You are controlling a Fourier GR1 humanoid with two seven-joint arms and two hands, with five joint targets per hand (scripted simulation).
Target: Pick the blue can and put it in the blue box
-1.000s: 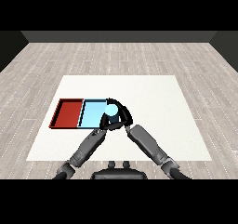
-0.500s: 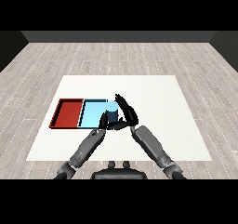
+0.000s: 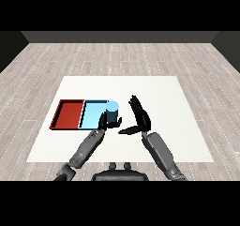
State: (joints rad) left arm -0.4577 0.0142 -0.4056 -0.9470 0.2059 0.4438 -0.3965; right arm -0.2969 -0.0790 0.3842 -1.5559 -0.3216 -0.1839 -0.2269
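The blue can [image 3: 111,111] stands upright at the right end of the light blue tray [image 3: 91,113]. My right hand [image 3: 140,117] is open a little to the right of the can, fingers straight and pointing away from me, thumb stretched toward the can but apart from it. My left hand [image 3: 101,122] holds the can, with fingers and thumb around it. The can's base is partly hidden behind this hand.
The red tray [image 3: 68,115] lies directly left of the light blue one and holds nothing. Both trays sit on the left half of the white table [image 3: 164,94]. Wooden floor surrounds the table.
My right hand has let go of the can and drawn back to the right, fingers spread. The can is still at the light blue tray's right end. The left hand stayed put.
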